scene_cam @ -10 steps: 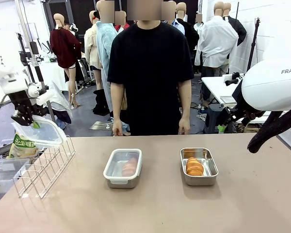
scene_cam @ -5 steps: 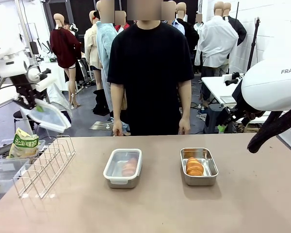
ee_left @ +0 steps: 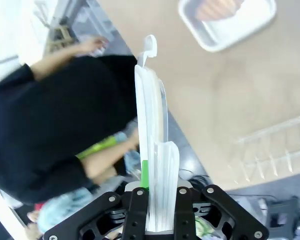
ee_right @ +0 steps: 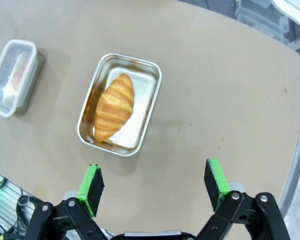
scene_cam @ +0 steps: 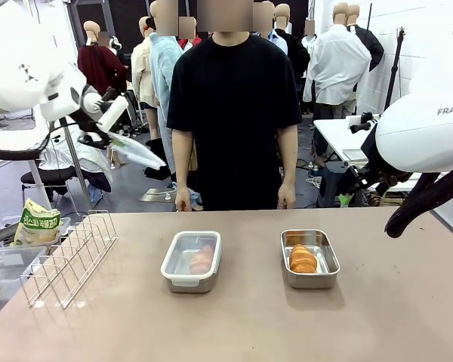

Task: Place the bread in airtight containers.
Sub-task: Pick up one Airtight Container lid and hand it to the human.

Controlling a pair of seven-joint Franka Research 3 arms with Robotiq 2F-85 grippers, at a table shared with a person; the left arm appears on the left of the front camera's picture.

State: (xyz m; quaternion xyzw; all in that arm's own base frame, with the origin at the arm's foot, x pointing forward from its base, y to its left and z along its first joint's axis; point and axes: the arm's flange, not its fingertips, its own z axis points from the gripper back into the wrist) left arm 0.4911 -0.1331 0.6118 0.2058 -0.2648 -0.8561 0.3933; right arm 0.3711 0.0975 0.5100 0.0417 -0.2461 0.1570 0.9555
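The left gripper (scene_cam: 106, 137) pinches a clear lid (scene_cam: 133, 151) (held edge-on) high above the table; the open tin (scene_cam: 309, 259) with its croissant (scene_cam: 302, 259) lies toward four o'clock, below the right gripper (ee_right: 155, 187), whose jaws stand spread.

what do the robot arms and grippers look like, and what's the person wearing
Both arms have glossy white rounded shells; the right arm bears grey lettering and a black cable sleeve below it. The right gripper and left gripper are black with bolted linkages and green finger pads. The person wears a black short-sleeved T-shirt.
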